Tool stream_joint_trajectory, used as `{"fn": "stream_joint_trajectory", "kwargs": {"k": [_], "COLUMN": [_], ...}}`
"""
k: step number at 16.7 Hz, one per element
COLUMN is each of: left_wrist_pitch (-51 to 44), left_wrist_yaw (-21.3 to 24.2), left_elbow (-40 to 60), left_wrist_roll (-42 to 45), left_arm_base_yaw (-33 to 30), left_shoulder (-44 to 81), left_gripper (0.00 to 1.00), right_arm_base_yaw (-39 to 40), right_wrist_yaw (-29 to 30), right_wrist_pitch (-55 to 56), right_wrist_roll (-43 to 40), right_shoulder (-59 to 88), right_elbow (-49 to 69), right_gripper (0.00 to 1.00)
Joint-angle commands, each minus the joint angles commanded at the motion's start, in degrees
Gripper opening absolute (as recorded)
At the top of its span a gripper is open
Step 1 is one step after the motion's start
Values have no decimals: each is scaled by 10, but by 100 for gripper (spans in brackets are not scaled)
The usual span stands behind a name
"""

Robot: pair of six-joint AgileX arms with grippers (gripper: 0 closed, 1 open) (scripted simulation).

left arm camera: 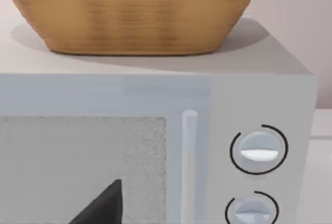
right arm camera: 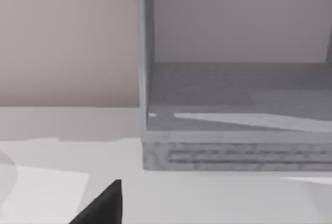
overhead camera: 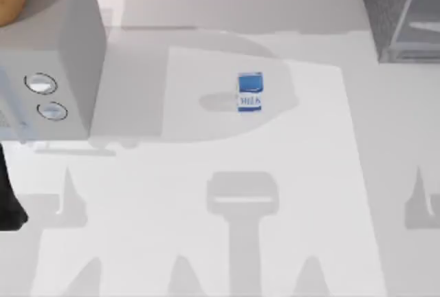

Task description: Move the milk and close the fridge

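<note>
White table (overhead camera: 289, 242) against a pale pinkish wall (right arm camera: 67, 37).

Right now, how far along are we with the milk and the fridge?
Nothing looks done yet. The milk carton stands upright in the middle of the table, apart from everything, with no gripper on it. The fridge at the far right corner looks open: the right wrist view looks into its bare interior. Nothing is in hand. Left: grasp the carton, move it, close the fridge.

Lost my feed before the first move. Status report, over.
Milk upright mid-table, untouched. Fridge at far right, open, interior bare. Light-grey box with two dials at far left, basket on top. Nothing near the milk.
</note>
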Motion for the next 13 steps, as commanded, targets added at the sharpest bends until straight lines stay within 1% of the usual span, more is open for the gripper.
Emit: {"fn": "stream_joint_trajectory", "kwargs": {"k": [2, 4, 13], "left_wrist_pitch": [0, 0, 0], "left_wrist_yaw": [0, 0, 0], "left_elbow": [0, 0, 0], "left_wrist_roll": [0, 0, 0], "left_arm_base_yaw": [0, 0, 0], "left_shoulder": [0, 0, 0], "left_gripper": [100, 100, 100], "right_arm_base_yaw": [0, 16, 188], "right_wrist_yaw": [0, 15, 187], "right_wrist_pitch": [0, 13, 146], "right_wrist_roll": [0, -1, 4], "right_shoulder": [0, 14, 158], "right_elbow": [0, 0, 3], "right_gripper": [100, 100, 100]}}
